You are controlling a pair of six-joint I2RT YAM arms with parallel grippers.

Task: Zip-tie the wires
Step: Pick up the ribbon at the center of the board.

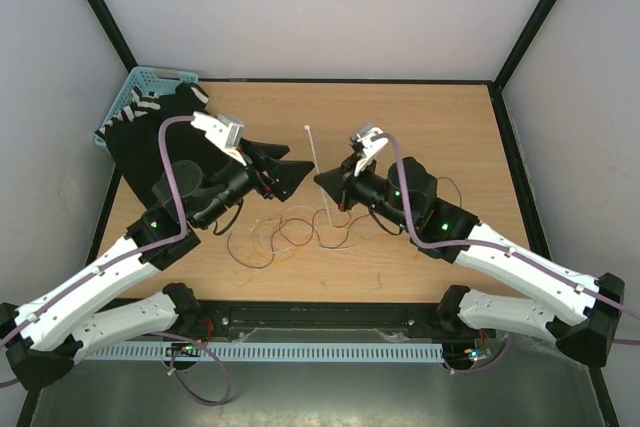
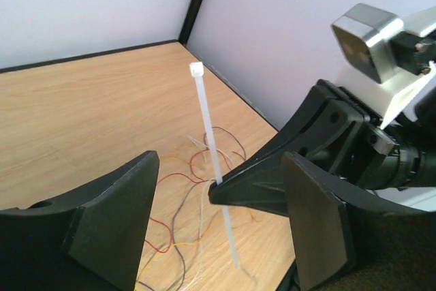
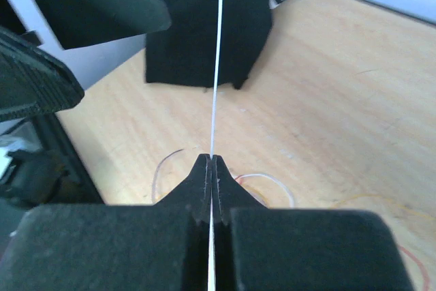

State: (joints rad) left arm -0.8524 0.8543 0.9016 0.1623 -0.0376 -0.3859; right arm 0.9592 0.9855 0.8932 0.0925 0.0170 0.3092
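Note:
The wires (image 1: 290, 235) lie as a loose tangle of red, dark brown, orange-yellow and white strands on the wooden table, also seen in the left wrist view (image 2: 178, 202). My right gripper (image 1: 322, 181) is shut on a white zip tie (image 1: 316, 169) and holds it upright over the wires, head up (image 2: 197, 69). In the right wrist view (image 3: 212, 163) the tie (image 3: 216, 66) runs straight up from between the shut fingers. My left gripper (image 1: 303, 169) is open and empty, its fingers (image 2: 112, 219) apart, facing the tie from the left.
A black cloth (image 1: 165, 142) lies at the back left, over a light blue basket (image 1: 140, 92) holding dark and white pieces. Black frame posts stand at the table's corners. A grey cable duct (image 1: 300, 352) runs along the near edge.

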